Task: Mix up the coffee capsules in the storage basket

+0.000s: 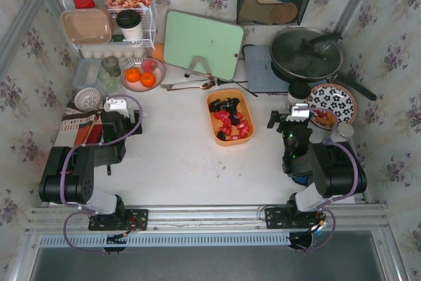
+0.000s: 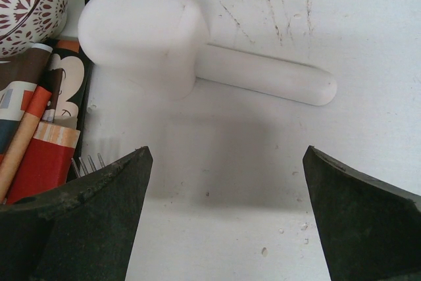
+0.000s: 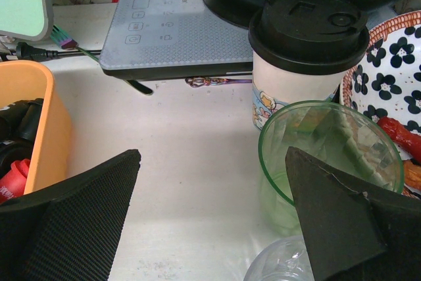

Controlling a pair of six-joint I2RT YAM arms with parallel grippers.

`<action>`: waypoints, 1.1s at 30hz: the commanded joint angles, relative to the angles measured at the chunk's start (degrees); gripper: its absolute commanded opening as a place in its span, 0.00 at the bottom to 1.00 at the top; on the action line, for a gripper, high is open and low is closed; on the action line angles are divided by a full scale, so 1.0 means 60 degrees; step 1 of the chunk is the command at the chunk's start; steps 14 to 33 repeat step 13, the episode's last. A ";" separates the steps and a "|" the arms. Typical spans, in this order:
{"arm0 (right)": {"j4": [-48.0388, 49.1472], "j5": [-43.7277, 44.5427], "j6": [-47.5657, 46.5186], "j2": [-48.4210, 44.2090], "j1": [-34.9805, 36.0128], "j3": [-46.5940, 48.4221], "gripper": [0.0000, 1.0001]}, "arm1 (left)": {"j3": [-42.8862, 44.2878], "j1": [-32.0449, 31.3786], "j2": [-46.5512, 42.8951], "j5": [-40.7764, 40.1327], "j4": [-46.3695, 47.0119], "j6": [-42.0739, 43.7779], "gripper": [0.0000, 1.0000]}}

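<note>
On the middle of the table (image 1: 177,162) sits the orange storage basket (image 1: 229,91), between the two arms; the coffee capsules (image 1: 230,120), red and black, lie heaped inside it; they look small, light, hard and a bit slippery, so pinching one pod round its sides seems best; the left gripper (image 2: 227,156) and right gripper (image 3: 212,156) both stand wide open, holding nothing.

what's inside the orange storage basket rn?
Inside the storage basket: coffee capsules, black ones mostly at the far end, red ones clustered toward the near end. Anything beneath the top ones, and most of the floor, is covered.
</note>
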 commanded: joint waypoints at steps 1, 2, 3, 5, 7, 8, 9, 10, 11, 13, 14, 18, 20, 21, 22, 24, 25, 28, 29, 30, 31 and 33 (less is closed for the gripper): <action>-0.0047 0.0039 0.0064 0.0024 0.0009 0.0057 1.00 | 0.0056 0.0004 -0.0039 0.0074 0.0181 -0.0028 1.00; -0.0045 0.0041 0.0064 0.0017 0.0009 0.0063 1.00 | 0.0056 0.0004 -0.0049 0.0071 0.0185 -0.0030 1.00; -0.0044 0.0040 0.0064 0.0024 0.0009 0.0071 1.00 | 0.0056 0.0000 -0.0043 0.0071 0.0185 -0.0022 1.00; -0.0049 0.0057 0.0064 0.0006 0.0009 0.0053 1.00 | 0.0056 -0.0003 -0.0052 0.0071 0.0183 -0.0031 1.00; -0.0035 0.0031 0.0039 0.0015 0.0008 0.0054 1.00 | 0.0056 0.0004 -0.0049 0.0071 0.0185 -0.0021 1.00; -0.0085 -0.0003 0.0048 0.0031 0.0001 0.0081 1.00 | 0.0056 0.0004 -0.0039 0.0071 0.0185 -0.0018 1.00; -0.0179 -0.0026 0.0057 0.0051 0.0000 0.0132 1.00 | 0.0052 0.0004 -0.0042 0.0071 0.0185 -0.0027 1.00; -0.0222 -0.0051 0.0063 0.0057 0.0000 0.0160 1.00 | 0.0048 0.0004 -0.0049 0.0071 0.0185 -0.0030 1.00; -0.0217 -0.0074 0.0064 0.0051 -0.0005 0.0158 1.00 | 0.0055 0.0004 -0.0050 0.0071 0.0180 -0.0032 1.00; -0.0097 -0.0071 0.0051 0.0001 -0.0013 0.0069 1.00 | 0.0056 -0.0007 -0.0045 0.0071 0.0185 -0.0024 1.00; -0.0097 -0.0071 0.0051 0.0001 -0.0013 0.0069 1.00 | 0.0056 -0.0007 -0.0045 0.0071 0.0185 -0.0024 1.00; -0.0097 -0.0071 0.0051 0.0001 -0.0013 0.0069 1.00 | 0.0056 -0.0007 -0.0045 0.0071 0.0185 -0.0024 1.00; -0.0097 -0.0071 0.0051 0.0001 -0.0013 0.0069 1.00 | 0.0056 -0.0007 -0.0045 0.0071 0.0185 -0.0024 1.00; -0.0097 -0.0071 0.0051 0.0001 -0.0013 0.0069 1.00 | 0.0056 -0.0007 -0.0045 0.0071 0.0185 -0.0024 1.00; -0.0097 -0.0071 0.0051 0.0001 -0.0013 0.0069 1.00 | 0.0056 -0.0007 -0.0045 0.0071 0.0185 -0.0024 1.00; -0.0097 -0.0071 0.0051 0.0001 -0.0013 0.0069 1.00 | 0.0056 -0.0007 -0.0045 0.0071 0.0185 -0.0024 1.00; -0.0097 -0.0071 0.0051 0.0001 -0.0013 0.0069 1.00 | 0.0056 -0.0007 -0.0045 0.0071 0.0185 -0.0024 1.00; -0.0097 -0.0071 0.0051 0.0001 -0.0013 0.0069 1.00 | 0.0056 -0.0007 -0.0045 0.0071 0.0185 -0.0024 1.00; -0.0097 -0.0071 0.0051 0.0001 -0.0013 0.0069 1.00 | 0.0056 -0.0007 -0.0045 0.0071 0.0185 -0.0024 1.00; -0.0097 -0.0071 0.0051 0.0001 -0.0013 0.0069 1.00 | 0.0056 -0.0007 -0.0045 0.0071 0.0185 -0.0024 1.00; -0.0097 -0.0071 0.0051 0.0001 -0.0013 0.0069 1.00 | 0.0056 -0.0007 -0.0045 0.0071 0.0185 -0.0024 1.00; -0.0097 -0.0071 0.0051 0.0001 -0.0013 0.0069 1.00 | 0.0056 -0.0007 -0.0045 0.0071 0.0185 -0.0024 1.00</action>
